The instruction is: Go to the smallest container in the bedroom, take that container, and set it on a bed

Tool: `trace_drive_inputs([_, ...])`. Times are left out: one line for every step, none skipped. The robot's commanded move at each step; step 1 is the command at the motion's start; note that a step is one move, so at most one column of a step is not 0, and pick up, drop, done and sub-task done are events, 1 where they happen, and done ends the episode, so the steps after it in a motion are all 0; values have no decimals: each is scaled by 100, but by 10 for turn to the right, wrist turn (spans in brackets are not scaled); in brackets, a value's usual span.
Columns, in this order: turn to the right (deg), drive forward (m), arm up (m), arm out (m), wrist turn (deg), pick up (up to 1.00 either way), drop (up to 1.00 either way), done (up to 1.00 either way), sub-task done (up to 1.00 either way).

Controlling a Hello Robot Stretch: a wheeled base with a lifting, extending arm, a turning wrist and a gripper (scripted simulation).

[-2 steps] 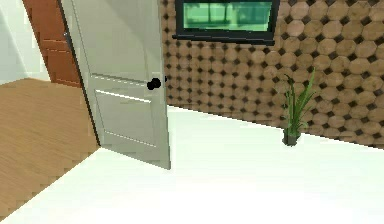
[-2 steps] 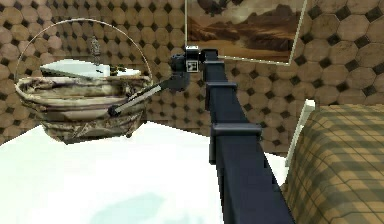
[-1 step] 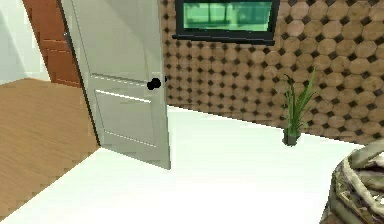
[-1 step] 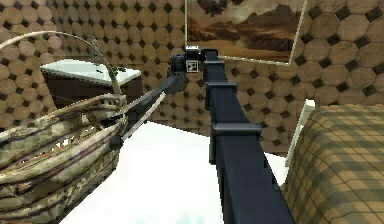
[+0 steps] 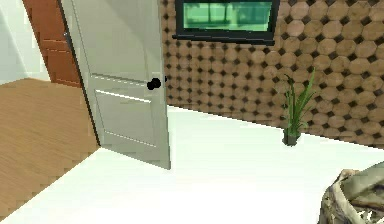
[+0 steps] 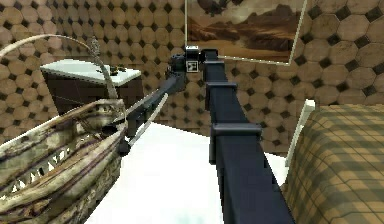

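White floor [image 5: 230, 170] and brown hexagon-tiled walls [image 5: 330, 80] enclose the room. A pale door [image 5: 120, 80] stands open at 10 o'clock in the forward view, with a plant [image 5: 293, 115] at 3 o'clock. We take the woven basket [image 6: 55, 150], at 8 o'clock in the arm side view and at 5 o'clock in the forward view, to be the container. The arm [image 6: 235, 140] rises from 6 o'clock, and the pincer [image 6: 125, 143] slants toward 8 o'clock, its far end showing against the basket. The pincer's state cannot be told, and with the basket directly at its far end we cannot tell whether it holds anything. The bed [image 6: 345, 160] lies at 4 o'clock, near the arm. We judge the step in hand to be the take, or the start of the carry. Next move: confirm the basket is clear of the floor, then swing it toward the bed and lower it onto the cover without striking the bed edge.
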Motion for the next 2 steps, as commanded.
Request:
trace_drive_inputs([0,0,0,-42,0,0,0,0,0])
trace_drive_inputs([-450,0,0,0,0,0,0,0,0])
